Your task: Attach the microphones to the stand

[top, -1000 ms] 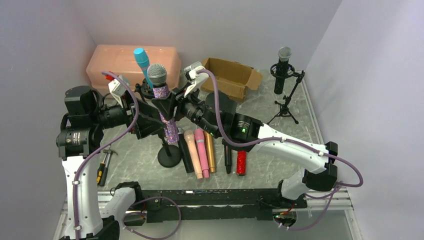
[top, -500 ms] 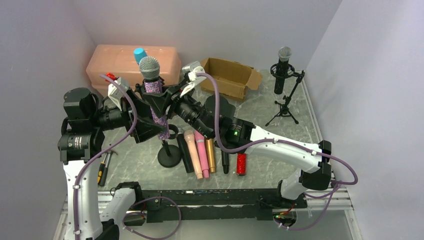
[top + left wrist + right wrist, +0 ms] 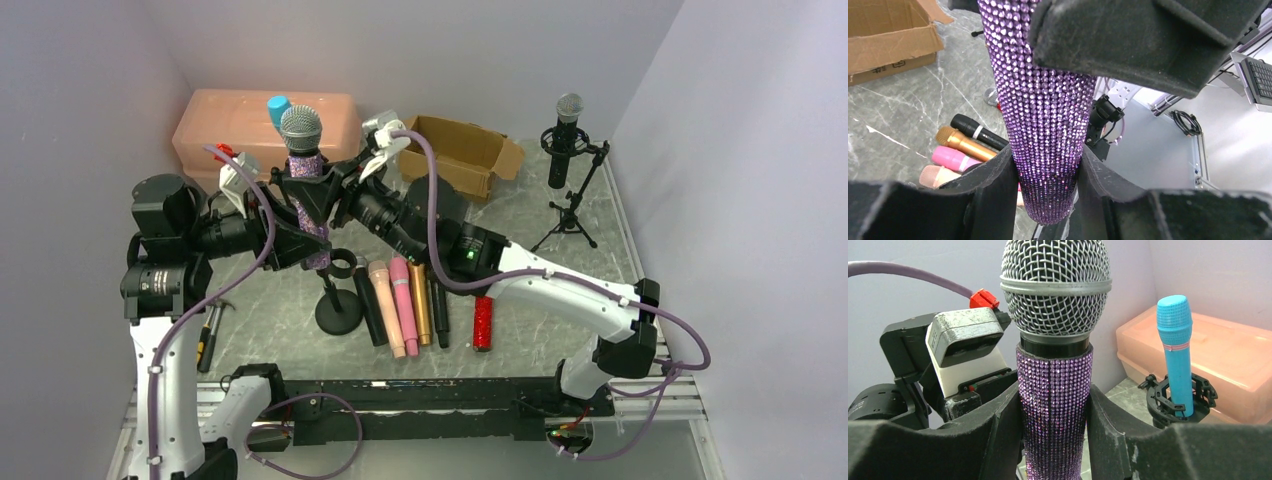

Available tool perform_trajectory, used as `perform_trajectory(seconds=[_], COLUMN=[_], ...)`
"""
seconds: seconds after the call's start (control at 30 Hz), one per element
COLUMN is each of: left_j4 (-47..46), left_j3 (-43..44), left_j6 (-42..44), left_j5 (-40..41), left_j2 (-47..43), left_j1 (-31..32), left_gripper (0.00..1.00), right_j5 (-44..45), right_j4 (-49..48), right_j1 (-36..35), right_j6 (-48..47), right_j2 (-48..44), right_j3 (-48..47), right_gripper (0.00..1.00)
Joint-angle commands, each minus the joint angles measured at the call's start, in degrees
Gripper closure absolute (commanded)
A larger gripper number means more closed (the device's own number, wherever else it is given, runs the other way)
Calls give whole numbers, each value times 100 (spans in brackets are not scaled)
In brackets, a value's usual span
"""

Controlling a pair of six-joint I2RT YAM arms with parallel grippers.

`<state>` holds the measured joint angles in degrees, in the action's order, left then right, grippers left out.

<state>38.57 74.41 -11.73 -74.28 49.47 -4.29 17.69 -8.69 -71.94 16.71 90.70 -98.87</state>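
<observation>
Left gripper [image 3: 297, 240] is clamped on the lower shaft of the purple glitter microphone [image 3: 305, 165], and the right gripper [image 3: 325, 195] is closed on the same shaft higher up, just under its silver mesh head. From the top camera, the microphone stands roughly upright in the air, left of centre, above the round-based stand [image 3: 338, 312]. A teal microphone [image 3: 278, 106] pokes up just behind it, in front of the pink bin [image 3: 235, 120]. On the table right of the stand's base lie a peach microphone [image 3: 385, 305], a pink microphone [image 3: 404, 300], a gold microphone [image 3: 420, 300] and a red glitter microphone [image 3: 483, 323], with black ones among them. A cardboard box [image 3: 460, 150] sits at the far side. From the left wrist, both dark pads press the tapered purple end, with the pink, gold and black microphones on the marble below. From the right wrist, the pads squeeze the glitter shaft below the mesh, and the teal microphone sits upright in a black clip [image 3: 1178, 400] to the right.
</observation>
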Motion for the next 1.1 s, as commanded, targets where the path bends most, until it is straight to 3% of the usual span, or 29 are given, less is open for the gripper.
perform_trajectory(seconds=[0.0, 0.03, 0.13, 0.3, 0.57, 0.63, 0.7, 0.73, 0.77, 0.8, 0.87, 0.9, 0.93, 1.07], left_j4=[313, 348, 430, 658, 1209, 1308, 1402, 1485, 1619, 1823, 2335, 2542, 2767, 3611], left_j3=[480, 498, 503, 531, 669, 719, 786, 824, 867, 919, 1052, 1096, 1148, 1184], left_j6=[600, 668, 901, 1373, 2038, 2204, 2376, 2515, 2688, 2942, 3731, 4101, 4473, 5955], left_j5=[283, 321, 379, 327, 251, 283, 335, 372, 422, 510, 746, 962, 1179, 1918], left_j2=[161, 159, 135, 126, 70, 46, 49, 72, 104, 151, 282, 354, 439, 802], left_j1=[0, 3, 0, 0, 29, 32, 33, 36, 31, 36, 49, 70, 88, 202], left_gripper=[100, 100, 100, 100, 100, 100, 100, 97, 81, 47, 12, 3, 1, 0], right_j5=[-1203, -1478, -2117, -2364, -2647, -2678, -2662, -2633, -2586, -2534, -2398, -2303, -2205, -1847], right_j4=[932, 1204, 1928, 2587, 3288, 3424, 3481, 3495, 3496, 3490, 3457, 3418, 3373, 3279], right_j1=[319, 440, 734, 836, 883, 892, 905, 916, 937, 960, 1013, 1020, 1030, 1033], right_j6=[614, 712, 879, 718, 634, 617, 598, 585, 561, 535, 468, 420, 354, 64], right_j2=[-161, -181, -153, 44, 863, 952, 912, 857, 771, 665, 399, 248, 44, -439], right_j3=[-490, -538, -790, -1250, -2510, -2641, -2587, -2520, -2412, -2299, -1994, -1874, -1752, -1372], right_gripper=[58, 49, 34, 25, 28, 36, 51, 59, 66, 73, 84, 87, 88, 91])
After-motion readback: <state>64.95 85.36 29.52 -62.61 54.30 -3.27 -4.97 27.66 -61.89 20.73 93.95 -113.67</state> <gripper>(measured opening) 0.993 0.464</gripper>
